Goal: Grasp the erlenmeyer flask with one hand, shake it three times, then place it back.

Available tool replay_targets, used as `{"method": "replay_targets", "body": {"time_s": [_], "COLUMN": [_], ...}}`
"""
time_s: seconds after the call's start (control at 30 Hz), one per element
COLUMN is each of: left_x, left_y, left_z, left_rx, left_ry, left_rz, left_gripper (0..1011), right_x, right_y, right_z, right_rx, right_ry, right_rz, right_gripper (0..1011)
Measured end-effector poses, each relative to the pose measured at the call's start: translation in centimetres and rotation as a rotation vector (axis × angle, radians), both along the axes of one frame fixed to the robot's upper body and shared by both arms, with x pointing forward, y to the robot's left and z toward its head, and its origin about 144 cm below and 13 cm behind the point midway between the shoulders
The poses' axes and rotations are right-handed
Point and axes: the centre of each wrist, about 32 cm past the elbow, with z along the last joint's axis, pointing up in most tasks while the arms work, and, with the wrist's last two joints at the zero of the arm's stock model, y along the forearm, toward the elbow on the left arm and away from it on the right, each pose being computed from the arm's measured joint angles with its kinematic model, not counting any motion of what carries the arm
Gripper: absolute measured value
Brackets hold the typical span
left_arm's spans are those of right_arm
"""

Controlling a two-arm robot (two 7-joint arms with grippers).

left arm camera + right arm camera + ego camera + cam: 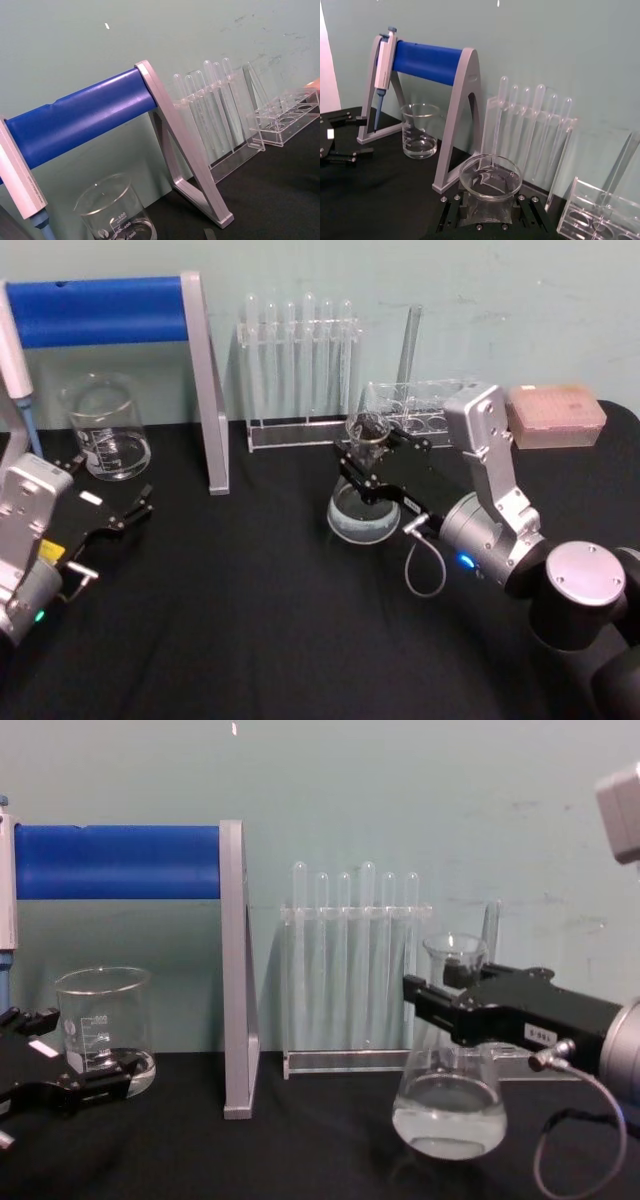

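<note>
You are looking at the erlenmeyer flask (450,1115) held close to upright, with its long axis running near vertical, its flared rim pointing up and its wide base pointing down at the black tabletop (250,620). Clear liquid is lying in the base. You cannot tell from the views whether the base is touching the tabletop or hanging just above it.

The right gripper (440,1005) is reaching in from the right and has its jaws closed on the flask's narrow neck, just below the rim, one jaw on each side. In the right wrist view, the open mouth of the flask is sitting between the two jaws.

Just behind the flask, a clear rack of test tubes (300,370) is standing against the wall. Farther left, a grey stand with a blue bar (100,310) is rising beside a glass beaker (105,430). The left gripper (105,490) is resting low near the beaker, with its jaws spread wide and holding nothing.
</note>
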Motion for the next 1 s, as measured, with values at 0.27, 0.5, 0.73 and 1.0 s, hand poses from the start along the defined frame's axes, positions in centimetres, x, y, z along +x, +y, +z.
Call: {"method": "replay_targets", "body": {"time_s": [0.27,0.5,0.73,1.0], "left_x": [0.0,0.0,0.0,0.0], "left_y": [0.0,0.0,0.0,0.0], "left_z": [0.0,0.0,0.0,0.0], "left_rx": [0.0,0.0,0.0,0.0], "left_ry": [0.0,0.0,0.0,0.0], "left_rz": [0.0,0.0,0.0,0.0], "left_gripper": [1001,1001,1001,1001], "right_x": [0.1,0.0,-0.1,-0.2], "right_y": [0.1,0.4,0.5,0.6], "right_z": [-0.8,-1.6,-2.2,-2.7], "right_rx": [-0.009,-0.012,-0.008,-0.001], "right_ry": [0.027,0.052,0.07,0.085], "right_rz": [0.002,0.011,0.018,0.025], "right_gripper": [451,451,451,451]}}
